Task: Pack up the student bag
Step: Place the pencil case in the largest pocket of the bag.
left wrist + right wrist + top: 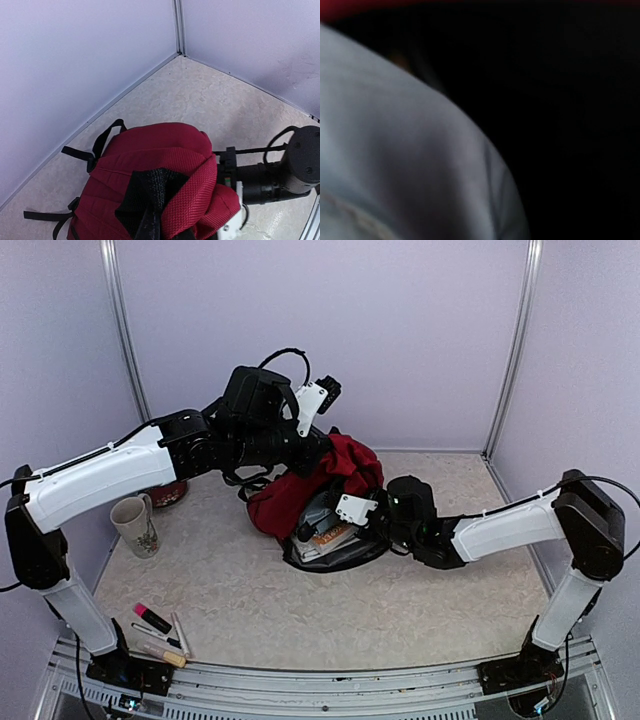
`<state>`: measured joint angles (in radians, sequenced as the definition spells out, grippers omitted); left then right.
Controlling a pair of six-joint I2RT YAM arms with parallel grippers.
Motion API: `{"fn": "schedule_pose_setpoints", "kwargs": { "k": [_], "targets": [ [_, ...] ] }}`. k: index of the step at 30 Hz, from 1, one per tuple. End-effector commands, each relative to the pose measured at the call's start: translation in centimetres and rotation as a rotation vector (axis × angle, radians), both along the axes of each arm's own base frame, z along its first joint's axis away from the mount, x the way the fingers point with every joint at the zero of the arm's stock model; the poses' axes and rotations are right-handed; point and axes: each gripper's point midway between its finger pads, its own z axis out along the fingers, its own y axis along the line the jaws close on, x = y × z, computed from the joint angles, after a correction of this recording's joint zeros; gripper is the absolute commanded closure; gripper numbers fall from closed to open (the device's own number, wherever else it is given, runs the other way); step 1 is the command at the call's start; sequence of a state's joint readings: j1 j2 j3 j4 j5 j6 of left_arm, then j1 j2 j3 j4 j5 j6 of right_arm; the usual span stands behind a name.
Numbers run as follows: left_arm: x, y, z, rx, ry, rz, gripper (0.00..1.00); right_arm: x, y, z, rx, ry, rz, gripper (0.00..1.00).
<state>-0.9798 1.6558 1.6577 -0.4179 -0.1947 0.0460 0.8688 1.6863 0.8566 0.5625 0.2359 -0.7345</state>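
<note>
The dark red student bag [322,480] lies in the middle of the table with its mouth open toward the front. Books and flat items [330,537] show inside against the grey lining. My left gripper [312,452] is above the bag and shut on a bunched piece of black mesh [150,192] at its top, holding the red fabric [150,145] up. My right gripper [351,501] reaches into the bag's mouth from the right. The right wrist view shows only blurred grey lining [395,150] and darkness, so its jaws are hidden.
A patterned mug [135,525] stands at the left, with a dark red bowl [168,495] behind it. A pink marker [153,618] and pens [180,635] lie at the front left. Walls close the back and both sides. Black straps [92,152] trail behind the bag.
</note>
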Motion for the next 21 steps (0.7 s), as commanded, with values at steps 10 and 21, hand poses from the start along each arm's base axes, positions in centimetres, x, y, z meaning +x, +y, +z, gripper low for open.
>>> {"fn": "schedule_pose_setpoints", "kwargs": {
  "k": [10,21],
  "targets": [
    [-1.4,0.9,9.9,-0.329,-0.02,-0.087,1.0,7.7,-0.3,0.6,0.023,-0.112,-0.287,1.0],
    [4.1,6.2,11.8,-0.515,0.024,0.138,1.0,0.8,-0.5,1.8,0.101,0.098,-0.106,0.0]
  ]
}}
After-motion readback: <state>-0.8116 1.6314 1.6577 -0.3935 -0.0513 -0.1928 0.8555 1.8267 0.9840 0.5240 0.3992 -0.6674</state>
